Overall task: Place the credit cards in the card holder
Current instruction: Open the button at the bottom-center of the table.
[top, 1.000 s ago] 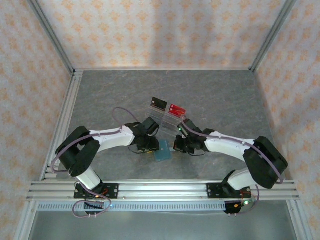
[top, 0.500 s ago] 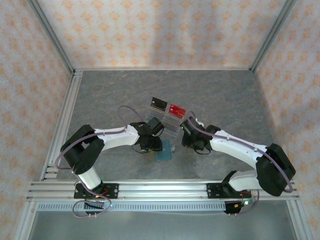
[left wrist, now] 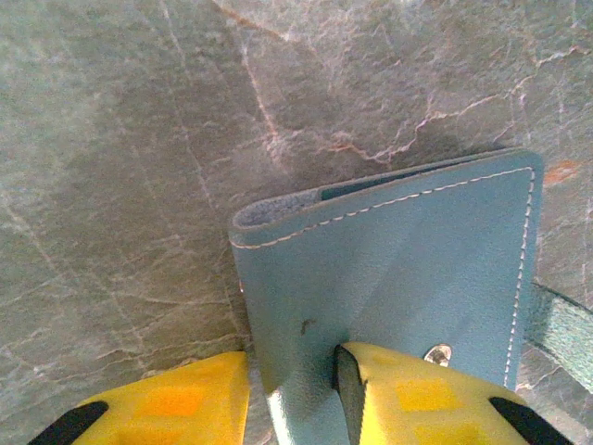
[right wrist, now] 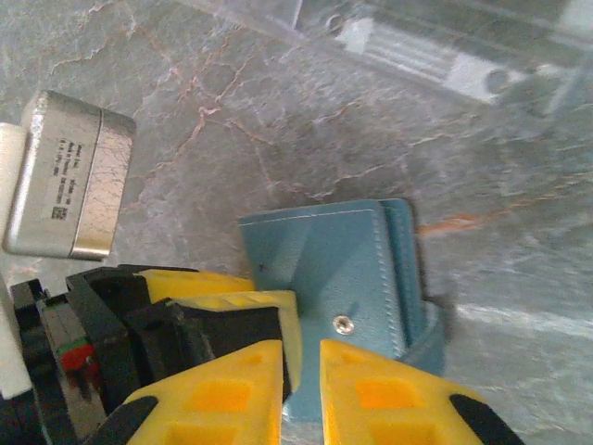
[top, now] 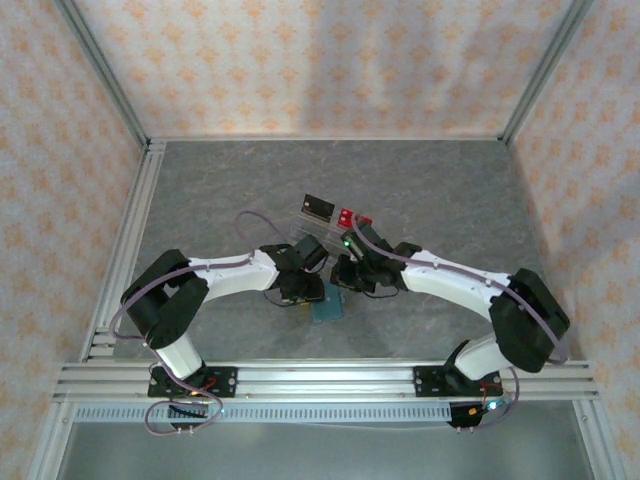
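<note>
Find the card holder [top: 325,306] near the middle of the grey stone-patterned table [top: 450,190], folded, teal outer cover up. In the left wrist view, note the pale stitching along the edges, the small metal snap [left wrist: 437,353] toward the 5 o'clock corner, and a teal strap [left wrist: 561,329] trailing off at 3 o'clock.

Find the left gripper [left wrist: 292,371] at 10 o'clock of the holder in the top view. Read its yellow fingers [left wrist: 167,408] as closed partway over the holder. One finger sits off the cover at 7 o'clock and the other on the cover beside the snap, with the holder's near edge loose between.

Find the right gripper [right wrist: 299,350] at 1 o'clock of the holder in the top view, directly over the cover. Note its yellow fingers [right wrist: 389,399] a narrow slit apart, tips just short of the snap. See no hold on the cover.

Look to 12 o'clock of the holder for the clear plastic rack [top: 335,240], close by. See the black card [top: 318,207] and the red card [top: 353,217] standing side by side at the rack's far end, black at 9 o'clock of red, both outside the holder.
</note>
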You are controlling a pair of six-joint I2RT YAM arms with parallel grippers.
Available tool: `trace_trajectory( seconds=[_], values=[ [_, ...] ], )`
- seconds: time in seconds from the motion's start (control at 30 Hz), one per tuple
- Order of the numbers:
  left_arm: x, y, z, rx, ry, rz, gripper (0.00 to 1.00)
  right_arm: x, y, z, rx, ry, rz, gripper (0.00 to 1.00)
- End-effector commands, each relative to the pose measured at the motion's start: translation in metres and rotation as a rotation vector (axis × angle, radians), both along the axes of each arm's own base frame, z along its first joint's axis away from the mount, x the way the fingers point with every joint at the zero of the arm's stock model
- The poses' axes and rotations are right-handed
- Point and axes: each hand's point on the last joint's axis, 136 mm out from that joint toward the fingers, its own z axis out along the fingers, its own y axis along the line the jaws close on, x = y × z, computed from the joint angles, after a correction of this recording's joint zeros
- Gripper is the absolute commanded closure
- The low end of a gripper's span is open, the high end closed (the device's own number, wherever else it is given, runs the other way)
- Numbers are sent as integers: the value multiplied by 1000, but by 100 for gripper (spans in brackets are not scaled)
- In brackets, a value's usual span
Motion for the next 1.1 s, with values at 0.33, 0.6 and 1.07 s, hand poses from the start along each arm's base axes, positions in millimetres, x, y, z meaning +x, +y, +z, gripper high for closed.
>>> trace_trajectory(
  seconds=[0.33, 0.6, 1.07],
  values=[
    [-17, 10, -16, 48, 28, -27, 67, -3, -14, -39, -107, 74, -74, 81],
    [-18, 11, -19, 51, 33, -28, 67, -18, -28, -48, -192, 94, 0, 72],
    [-21, 15, -18, 57, 31, -36, 67, -5, 18, 20, 74, 58, -23, 85]
  ],
)
